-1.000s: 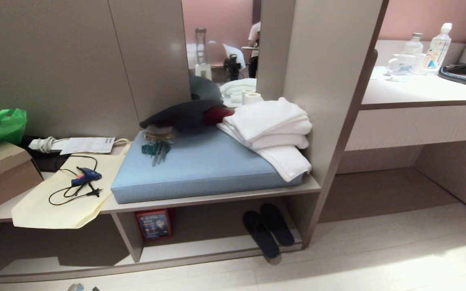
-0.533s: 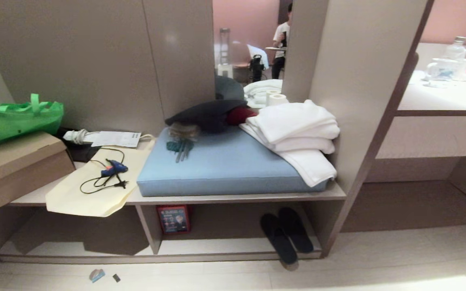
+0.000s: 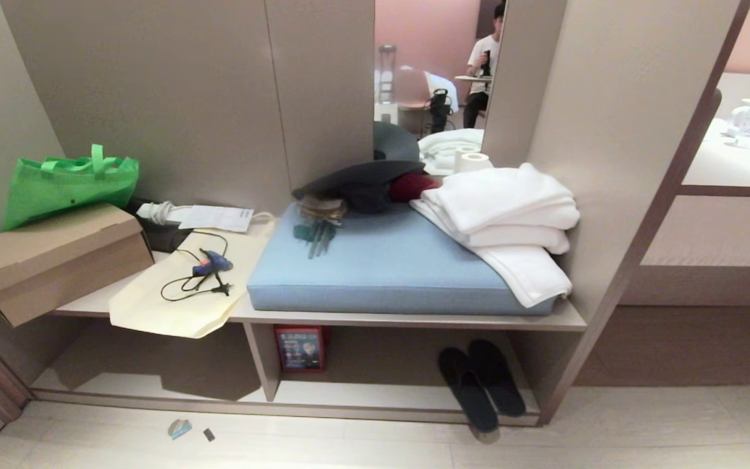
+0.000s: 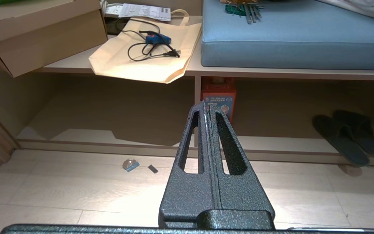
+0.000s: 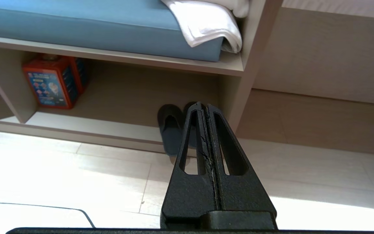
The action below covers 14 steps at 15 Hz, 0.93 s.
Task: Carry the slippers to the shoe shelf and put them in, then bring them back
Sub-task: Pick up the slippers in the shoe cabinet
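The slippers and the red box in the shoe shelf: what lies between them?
Nothing: in the head view, only bare pale base board of the shoe shelf lies between the slippers and the red box.

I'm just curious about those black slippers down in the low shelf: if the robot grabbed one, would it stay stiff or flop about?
The slippers look thin and flat with a soft matte surface, so one would probably bend and droop if held by one end. They seem light for their size. Lying flat on their soles, they should slide rather than roll or tip.

A hotel-style room: taupe built-in unit with cushioned bench (image 3: 375, 267); folded white towels (image 3: 505, 208); slippers (image 3: 479, 384) in the low cubby.
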{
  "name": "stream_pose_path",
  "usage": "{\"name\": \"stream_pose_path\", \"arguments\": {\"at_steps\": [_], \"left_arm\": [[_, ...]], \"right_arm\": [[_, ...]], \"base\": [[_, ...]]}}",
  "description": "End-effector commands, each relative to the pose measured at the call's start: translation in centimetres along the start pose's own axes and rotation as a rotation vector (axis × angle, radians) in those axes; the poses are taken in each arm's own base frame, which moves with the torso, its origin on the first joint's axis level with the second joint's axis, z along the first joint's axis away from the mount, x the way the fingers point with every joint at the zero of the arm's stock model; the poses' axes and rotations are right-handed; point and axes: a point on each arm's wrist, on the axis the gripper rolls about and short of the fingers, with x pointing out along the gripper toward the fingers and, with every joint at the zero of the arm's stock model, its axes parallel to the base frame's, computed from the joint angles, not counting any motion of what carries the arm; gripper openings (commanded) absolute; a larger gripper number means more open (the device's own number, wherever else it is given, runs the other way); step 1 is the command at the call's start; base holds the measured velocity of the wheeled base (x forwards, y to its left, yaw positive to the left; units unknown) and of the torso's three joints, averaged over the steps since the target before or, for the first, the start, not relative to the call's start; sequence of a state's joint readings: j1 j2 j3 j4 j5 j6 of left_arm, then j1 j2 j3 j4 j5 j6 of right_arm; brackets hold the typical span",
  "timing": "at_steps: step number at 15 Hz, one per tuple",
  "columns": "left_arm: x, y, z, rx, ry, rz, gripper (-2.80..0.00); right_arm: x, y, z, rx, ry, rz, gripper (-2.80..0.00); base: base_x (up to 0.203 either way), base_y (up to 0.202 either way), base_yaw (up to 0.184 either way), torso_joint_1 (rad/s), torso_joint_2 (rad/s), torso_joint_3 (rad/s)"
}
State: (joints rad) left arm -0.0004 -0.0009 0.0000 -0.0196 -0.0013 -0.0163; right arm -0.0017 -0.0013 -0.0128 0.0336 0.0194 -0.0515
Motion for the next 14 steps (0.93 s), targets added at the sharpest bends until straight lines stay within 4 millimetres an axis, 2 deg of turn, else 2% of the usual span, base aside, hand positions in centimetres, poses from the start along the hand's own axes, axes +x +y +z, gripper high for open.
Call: {"name": "stream_pose_path", "arguments": {"at_steps": [1,14], "left_arm": [[0.05,0.0,-0.21,-0.001,0.007,-0.001,-2.8],[0.04,0.01,-0.21,-0.001,0.005,-0.001,-2.8]], "right_arm": [[0.01,0.0,-0.01,-0.001,0.002,0.001,-2.8],[0.01,0.0,-0.01,-0.001,0.002,0.001,-2.8]], "base": [[0.0,0.0,0.0,0.0,0.0,0.0],[0.0,0.0,0.0,0.0,0.0,0.0]]}}
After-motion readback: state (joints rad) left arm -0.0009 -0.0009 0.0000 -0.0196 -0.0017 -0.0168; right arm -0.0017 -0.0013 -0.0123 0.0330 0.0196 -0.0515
